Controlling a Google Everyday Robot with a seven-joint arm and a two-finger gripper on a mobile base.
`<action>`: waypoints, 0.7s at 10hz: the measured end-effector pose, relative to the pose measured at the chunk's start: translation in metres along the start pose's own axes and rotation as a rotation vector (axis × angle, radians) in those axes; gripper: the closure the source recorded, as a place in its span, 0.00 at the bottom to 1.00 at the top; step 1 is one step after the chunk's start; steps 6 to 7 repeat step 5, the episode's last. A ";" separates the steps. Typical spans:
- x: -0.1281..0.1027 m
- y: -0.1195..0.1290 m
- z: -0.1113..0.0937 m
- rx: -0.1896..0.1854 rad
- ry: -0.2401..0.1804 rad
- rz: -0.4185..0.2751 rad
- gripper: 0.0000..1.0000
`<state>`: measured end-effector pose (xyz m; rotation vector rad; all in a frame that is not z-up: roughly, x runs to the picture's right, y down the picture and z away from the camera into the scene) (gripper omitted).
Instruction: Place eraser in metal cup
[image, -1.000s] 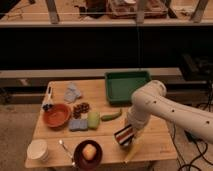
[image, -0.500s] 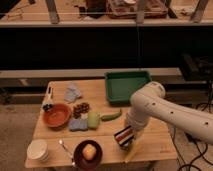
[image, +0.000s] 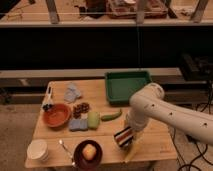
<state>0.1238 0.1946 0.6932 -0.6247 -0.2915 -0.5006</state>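
Hand (image: 129, 136) at near right of tabletop (image: 150, 131), closed on the eraser (image: 123, 136), held tilted well above the surface. Metal cup not identifiable. Green tray (image: 126, 85) lies farther back.

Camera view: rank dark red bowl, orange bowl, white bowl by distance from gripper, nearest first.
Gripper is at the table's front right.
1. Dark red bowl, front centre, just left of it.
2. Orange bowl, left, farther back.
3. White bowl, front-left corner.
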 end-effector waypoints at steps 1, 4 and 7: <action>0.000 0.000 0.001 0.000 -0.001 0.001 1.00; 0.001 0.002 0.004 0.004 -0.006 0.016 0.95; 0.002 0.003 0.005 0.007 -0.008 0.029 0.84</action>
